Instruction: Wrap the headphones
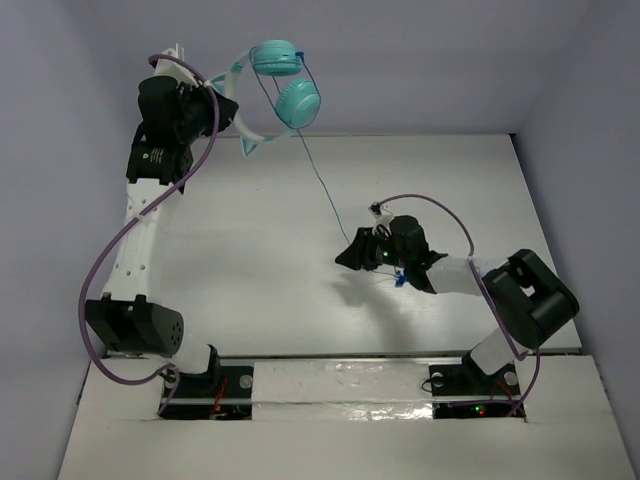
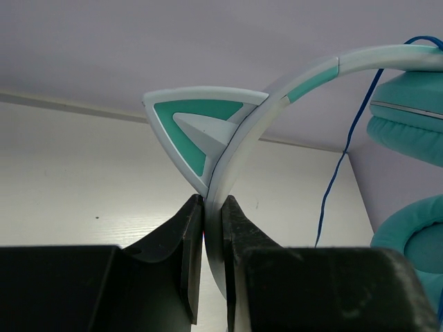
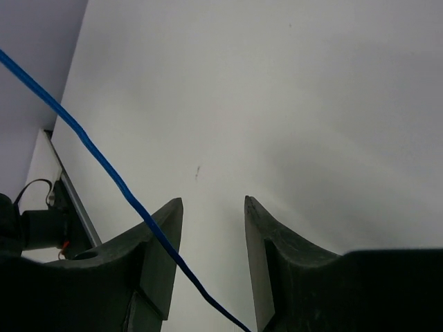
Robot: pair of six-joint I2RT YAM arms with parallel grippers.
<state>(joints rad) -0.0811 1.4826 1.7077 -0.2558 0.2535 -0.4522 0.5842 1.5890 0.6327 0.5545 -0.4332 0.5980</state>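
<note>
Left claw [image 2: 213, 202] is seen clamped on the pale headband [image 2: 239, 149] of the headphones [image 1: 285, 80], the band pinched edge-on between both fingers. The headphones are held in the air over the far left corner of the table [image 1: 250, 260]. The two teal cups [image 1: 297, 103] hang to the right of the claw, one above the other. A teal and white ear-shaped triangle [image 2: 197, 121] is noted on the band just above the grip. The thin blue cord [image 1: 322, 190] runs from the cups down and right to the right claw [image 3: 213, 207], which is over the middle of the table. Its fingers stand apart. The cord crosses the left finger and passes through the gap, not pinched.
</note>
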